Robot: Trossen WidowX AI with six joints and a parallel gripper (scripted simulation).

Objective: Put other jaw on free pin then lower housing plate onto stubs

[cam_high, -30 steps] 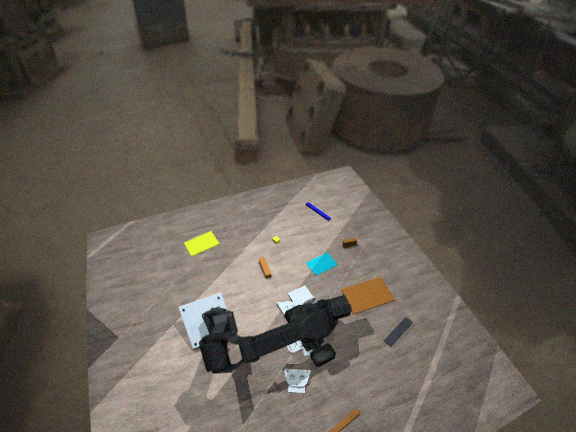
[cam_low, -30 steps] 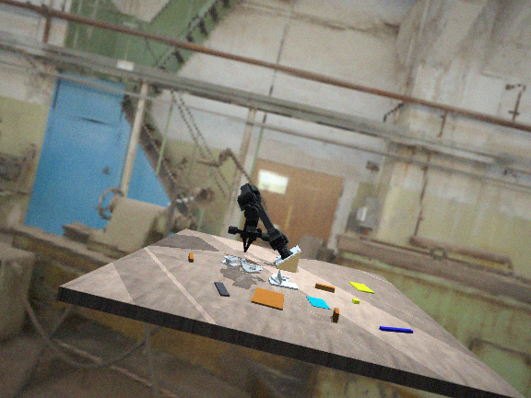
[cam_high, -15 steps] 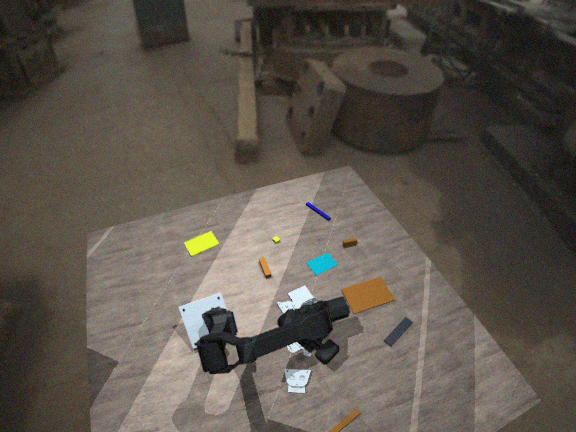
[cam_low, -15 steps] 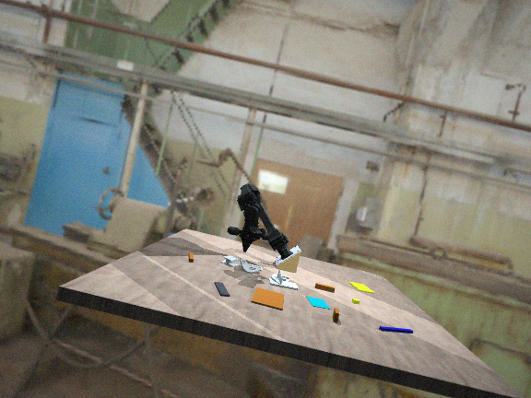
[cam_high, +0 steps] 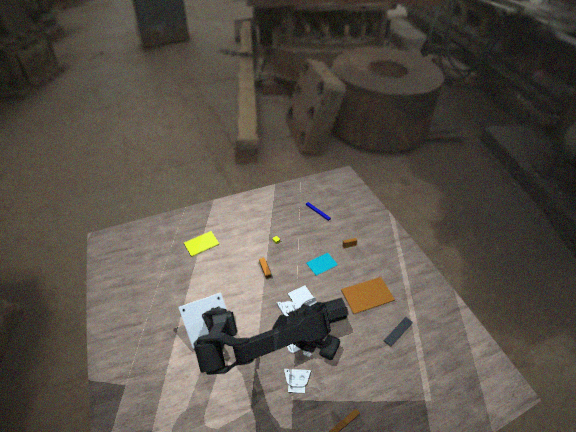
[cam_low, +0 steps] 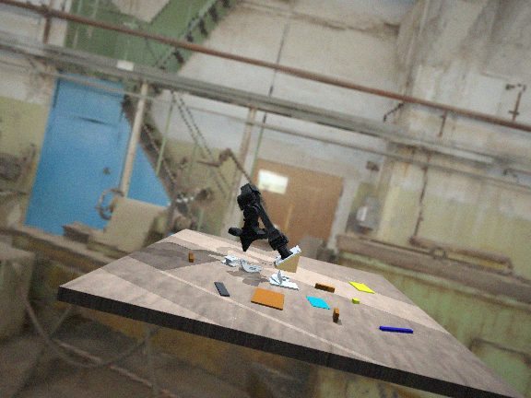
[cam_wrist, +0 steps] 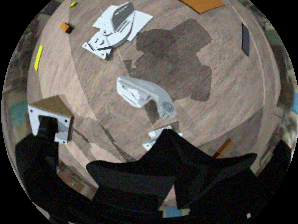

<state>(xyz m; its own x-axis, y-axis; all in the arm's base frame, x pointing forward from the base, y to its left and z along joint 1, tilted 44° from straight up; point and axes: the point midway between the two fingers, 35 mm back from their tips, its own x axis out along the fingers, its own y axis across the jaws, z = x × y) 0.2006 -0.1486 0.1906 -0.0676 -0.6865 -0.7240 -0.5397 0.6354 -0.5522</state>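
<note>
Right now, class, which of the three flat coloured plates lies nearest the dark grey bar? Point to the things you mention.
The orange plate (cam_high: 368, 295) (cam_low: 267, 298) (cam_wrist: 204, 5), right beside the bar (cam_high: 398, 331) (cam_low: 221, 289) (cam_wrist: 245, 40); the cyan (cam_high: 322, 263) (cam_low: 318, 302) and yellow (cam_high: 201, 243) (cam_low: 361, 287) (cam_wrist: 38, 57) plates lie farther off.

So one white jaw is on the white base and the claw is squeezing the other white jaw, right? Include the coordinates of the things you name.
Not quite: the claw (cam_high: 306, 325) (cam_low: 244, 249) (cam_wrist: 166, 132) isn't squeezing the other white jaw (cam_high: 294, 349) (cam_low: 251, 267) (cam_wrist: 142, 93). The wrist view shows that jaw lying on the table (cam_high: 240, 295) (cam_low: 184, 286) (cam_wrist: 95, 82), apart from the shut claw. One white jaw (cam_low: 279, 277) (cam_wrist: 123, 17) is on the white base (cam_high: 300, 294) (cam_low: 290, 286) (cam_wrist: 143, 19).
</note>
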